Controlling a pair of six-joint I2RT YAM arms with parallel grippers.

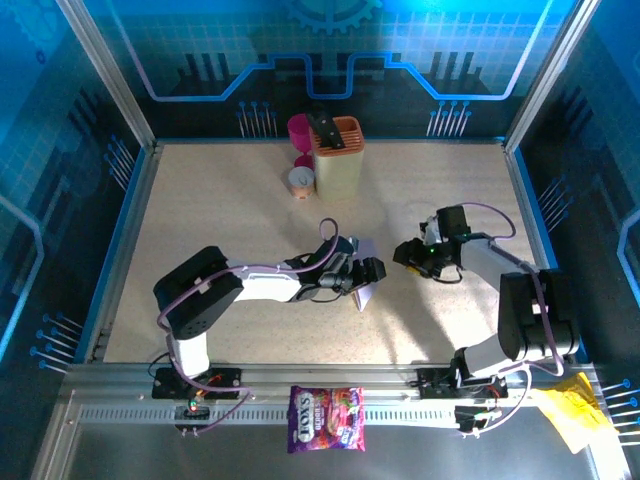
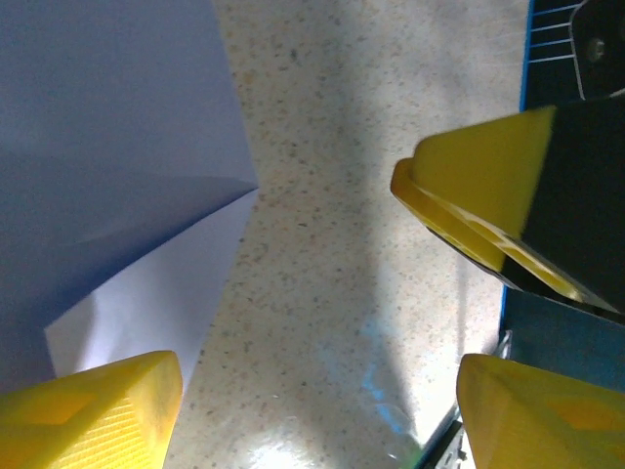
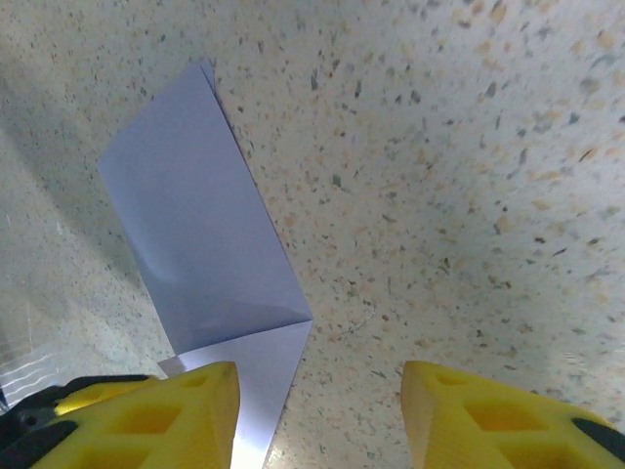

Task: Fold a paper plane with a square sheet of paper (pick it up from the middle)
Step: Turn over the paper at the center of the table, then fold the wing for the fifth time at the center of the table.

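Already partly folded: square sheet of paper (image 3: 200, 244), flat on surface (image 3: 469, 176) between the two arms. Thin, light, limp; likely to crease easily and slide readily. Probably best pinched gently at mid-length of a free edge. Left pincer (image 2: 312, 420) wide apart, right pincer (image 3: 317, 410) apart, both empty, paper just beside each.

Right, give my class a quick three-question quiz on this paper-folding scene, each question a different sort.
1. True or false: the lilac paper lies as a flat, unfolded square.
2. The sweets bag lies: A at the near edge; B at the far edge; C on the paper.
3. Fill in: the left claw has its jaws ___.
Key: 1 false, it shows folds; 2 A; 3 open.
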